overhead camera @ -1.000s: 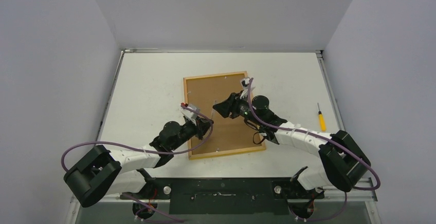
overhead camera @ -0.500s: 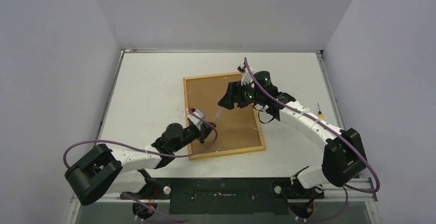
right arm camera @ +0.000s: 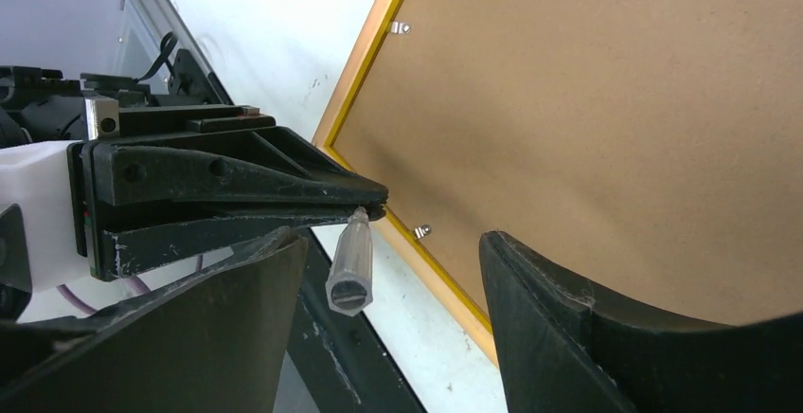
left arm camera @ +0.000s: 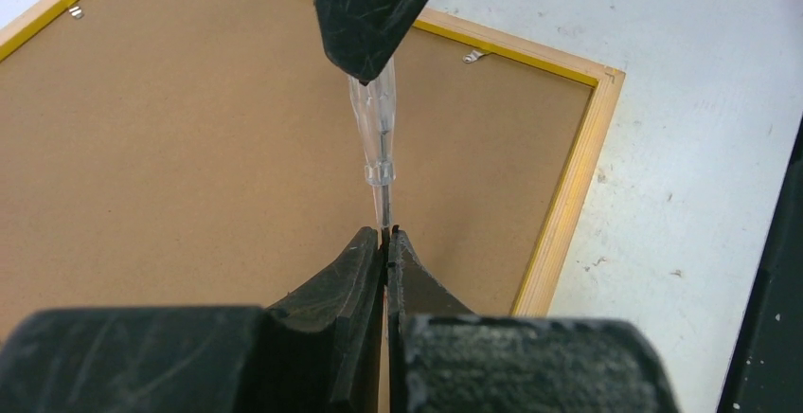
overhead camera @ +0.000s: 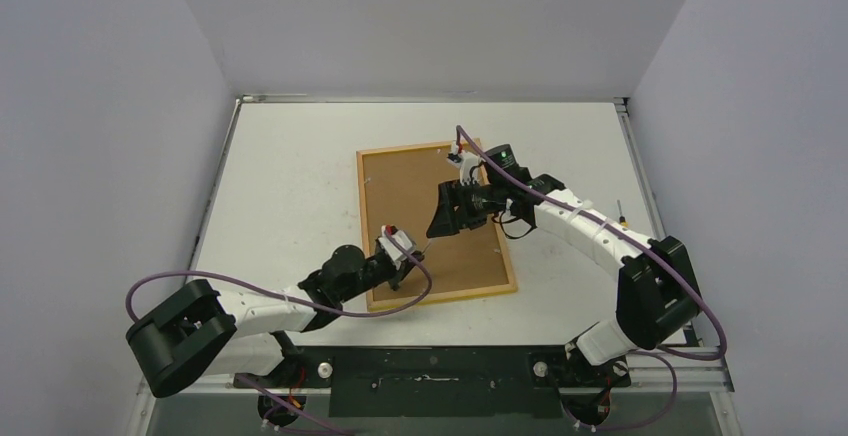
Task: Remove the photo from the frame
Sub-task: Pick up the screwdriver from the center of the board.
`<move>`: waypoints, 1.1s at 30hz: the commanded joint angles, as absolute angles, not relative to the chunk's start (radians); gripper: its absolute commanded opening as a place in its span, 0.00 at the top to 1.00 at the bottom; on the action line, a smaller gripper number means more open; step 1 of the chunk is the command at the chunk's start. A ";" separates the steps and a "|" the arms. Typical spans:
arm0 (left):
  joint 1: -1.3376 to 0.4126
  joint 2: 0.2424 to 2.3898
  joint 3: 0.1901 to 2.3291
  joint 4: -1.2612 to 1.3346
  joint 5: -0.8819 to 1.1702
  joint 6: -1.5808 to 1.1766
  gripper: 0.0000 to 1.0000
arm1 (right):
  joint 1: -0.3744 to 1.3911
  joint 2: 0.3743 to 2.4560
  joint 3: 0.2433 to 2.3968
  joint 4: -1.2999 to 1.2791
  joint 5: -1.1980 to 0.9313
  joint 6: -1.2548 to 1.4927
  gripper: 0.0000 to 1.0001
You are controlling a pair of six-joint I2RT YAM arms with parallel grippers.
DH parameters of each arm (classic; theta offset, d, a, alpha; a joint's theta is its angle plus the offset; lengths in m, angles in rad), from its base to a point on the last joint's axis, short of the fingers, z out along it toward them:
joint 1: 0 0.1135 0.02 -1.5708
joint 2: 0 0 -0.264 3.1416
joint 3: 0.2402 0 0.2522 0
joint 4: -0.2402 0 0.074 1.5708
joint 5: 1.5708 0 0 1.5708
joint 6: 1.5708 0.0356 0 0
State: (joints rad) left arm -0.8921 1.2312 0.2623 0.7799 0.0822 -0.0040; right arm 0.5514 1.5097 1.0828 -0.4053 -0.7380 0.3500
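The frame (overhead camera: 400,181) lies face down on the table, its brown backing (left arm camera: 189,148) up, with a yellow and wood rim. The photo is hidden under the backing. My left gripper (overhead camera: 408,253) hovers over the frame's near left part, shut on the metal shaft of a clear-handled screwdriver (left arm camera: 376,119); its tips (left arm camera: 385,235) pinch the shaft. My right gripper (right arm camera: 393,240) is open, and the clear handle (right arm camera: 351,266) hangs between its fingers, close to the left one without touching. The top view shows that gripper (overhead camera: 437,231) above the backing.
Small metal tabs (right arm camera: 421,231) (right arm camera: 401,26) sit along the frame's inner edge. A yellow-handled screwdriver (overhead camera: 622,218) lies on the table at the right, partly behind my right arm. Grey walls close in the white table (overhead camera: 290,176) on three sides.
My left gripper carried the clear screwdriver toward the frame's near edge. My right gripper opened, rose toward the frame's far end, then came back down around the handle.
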 commanded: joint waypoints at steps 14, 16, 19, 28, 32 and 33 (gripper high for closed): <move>-0.965 1.238 0.317 0.749 0.037 0.136 1.00 | 0.572 1.549 1.073 -0.451 -0.824 0.317 0.52; -0.971 1.241 0.321 0.742 0.026 0.144 1.00 | 0.577 1.551 1.069 -0.453 -0.829 0.315 0.53; -0.977 1.243 0.322 0.740 0.022 0.149 1.00 | 0.589 1.554 1.064 -0.451 -0.833 0.314 0.57; -0.989 1.249 0.327 0.734 0.008 0.162 1.00 | 0.611 1.560 1.058 -0.454 -0.835 0.315 0.75; -0.999 1.255 0.331 0.729 -0.038 0.166 1.00 | 0.610 1.562 1.067 -0.473 -0.818 0.308 0.95; -0.999 1.255 0.331 0.731 -0.058 0.163 0.95 | 0.608 1.558 1.068 -0.476 -0.798 0.308 0.95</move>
